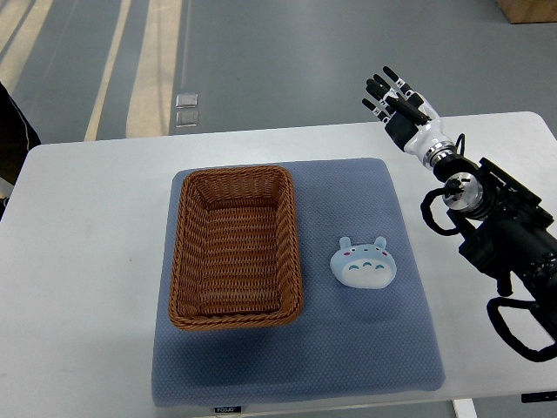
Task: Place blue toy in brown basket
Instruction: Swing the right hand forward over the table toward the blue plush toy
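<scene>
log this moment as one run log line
phase: pre-grasp | right hand: open, raised past table's far edge, holding nothing | blue toy: on grey mat, right of brown basket | basket: empty | left hand: not in view

You have a white worktop (87, 261) with a blue-grey mat (374, 348) lying flat on it. On the mat, a brown wicker basket (236, 247) sits beside a blue plush toy (364, 261).
</scene>
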Tool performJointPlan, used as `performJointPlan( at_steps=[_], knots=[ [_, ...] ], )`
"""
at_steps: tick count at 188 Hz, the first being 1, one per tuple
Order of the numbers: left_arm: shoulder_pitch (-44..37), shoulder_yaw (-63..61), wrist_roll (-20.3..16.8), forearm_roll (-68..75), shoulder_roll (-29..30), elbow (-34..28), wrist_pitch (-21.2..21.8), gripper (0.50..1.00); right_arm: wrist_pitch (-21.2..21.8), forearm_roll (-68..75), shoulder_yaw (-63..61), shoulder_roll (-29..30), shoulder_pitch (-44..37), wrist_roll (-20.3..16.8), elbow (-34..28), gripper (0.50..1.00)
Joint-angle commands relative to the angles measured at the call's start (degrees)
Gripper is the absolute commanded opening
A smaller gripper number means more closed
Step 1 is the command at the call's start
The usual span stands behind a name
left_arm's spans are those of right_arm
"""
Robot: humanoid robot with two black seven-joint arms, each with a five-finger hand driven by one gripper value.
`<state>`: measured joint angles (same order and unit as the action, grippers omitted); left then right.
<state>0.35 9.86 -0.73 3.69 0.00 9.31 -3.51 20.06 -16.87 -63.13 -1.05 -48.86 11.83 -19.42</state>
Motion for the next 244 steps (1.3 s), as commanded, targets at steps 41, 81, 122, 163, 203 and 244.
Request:
performJointPlan(
  at_steps=[41, 81, 122, 163, 203, 244],
  knots=[
    [0.09, -0.36, -1.29, 0.00, 0.00, 0.19, -0.09, 1.000, -0.11, 0.00, 0.03, 0.09, -0.01, 0.03, 0.00, 0.913],
    [0.00, -0.54, -1.29, 0.00, 0.00, -1.13, 0.70, 1.000, -0.11, 0.00, -0.06, -0.09, 0.17, 0.03, 0.09, 0.913],
    [0.00, -0.63, -1.29, 0.00, 0.00, -1.04, 0.70, 1.000, -0.20, 0.00, -0.32, -0.62, 0.17, 0.03, 0.17, 0.913],
    [0.00, -0.63, -1.29, 0.00, 0.00, -1.22, 0.70, 1.000, -1.78, 0.00, -0.41, -1.41, -0.27, -0.06, 0.09, 0.913],
    [0.00, -0.63, -1.29, 0.00, 0.00, -1.13, 0.70, 1.000, -3.53, 0.79, -0.24, -5.36, 0.26, -0.23, -3.34, 0.913],
    [0.00, -0.63, -1.29, 0.00, 0.00, -1.22, 0.70, 1.000, -13.29, 1.49, 1.08, -11.78, 0.08, -0.85, -9.14, 0.913]
  ],
)
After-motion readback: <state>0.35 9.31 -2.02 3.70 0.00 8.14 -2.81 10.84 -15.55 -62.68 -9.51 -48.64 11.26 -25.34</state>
